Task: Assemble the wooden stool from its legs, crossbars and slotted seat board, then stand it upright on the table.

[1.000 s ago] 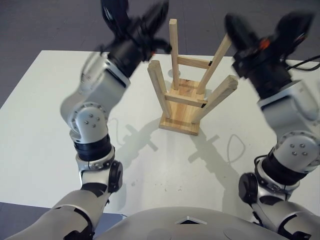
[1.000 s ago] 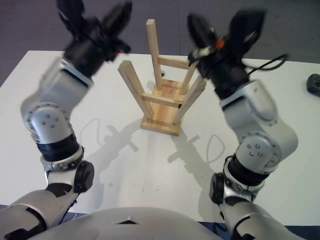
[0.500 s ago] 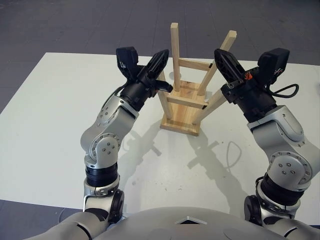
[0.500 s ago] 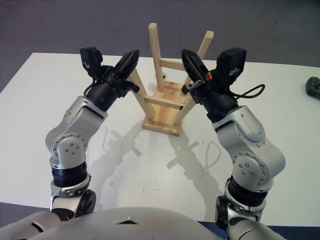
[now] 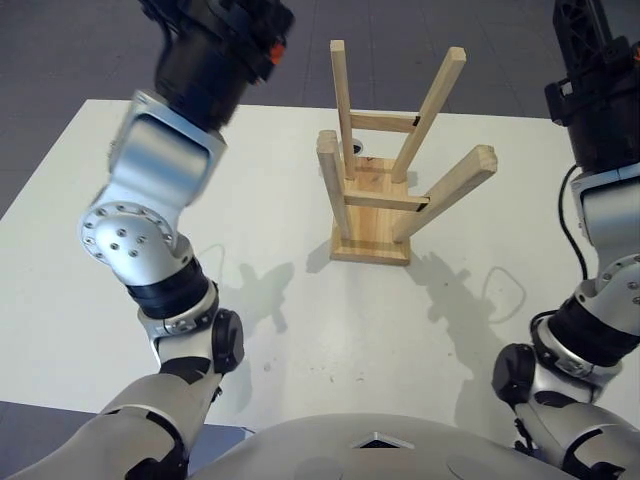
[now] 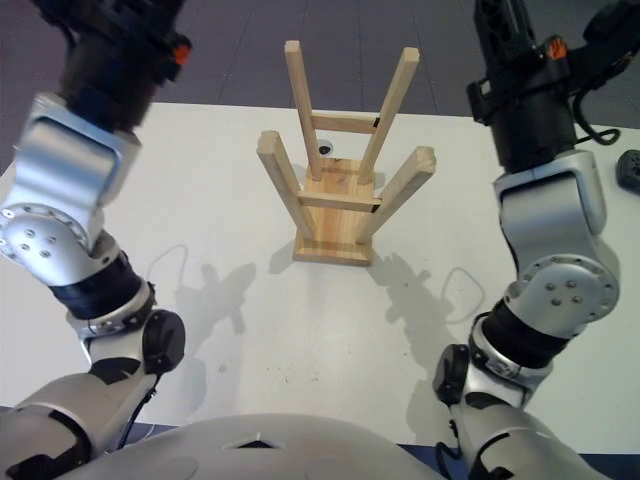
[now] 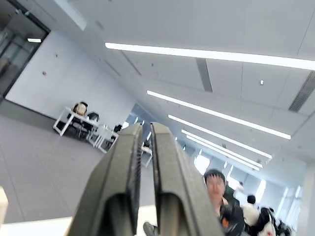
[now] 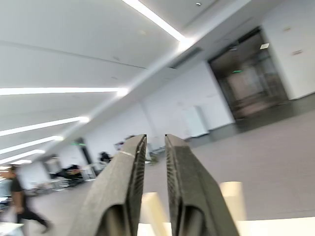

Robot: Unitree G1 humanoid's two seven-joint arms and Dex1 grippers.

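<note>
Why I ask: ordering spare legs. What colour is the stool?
Pale natural wood; the stool shows best in the right eye view.

Room check from where I'm parked: it's a big open hall. The table point(image 5: 60, 260) in front of me is plain white, and past its far edge the floor point(image 5: 90, 50) is dark grey tile laid in a grid. Overhead the ceiling point(image 7: 206, 19) is white and runs way off into the distance, with long strip lights point(image 7: 206, 54) crossing it in parallel rows. On one side there's a pale wall point(image 7: 44, 73) with some white desks and chairs point(image 7: 74, 120) far off against it. On the other side a dark doorway point(image 8: 246, 81) sits in a white wall point(image 8: 162, 108). The bright patches point(image 7: 202, 162) far back might be windows, but they're too small to say.
</note>
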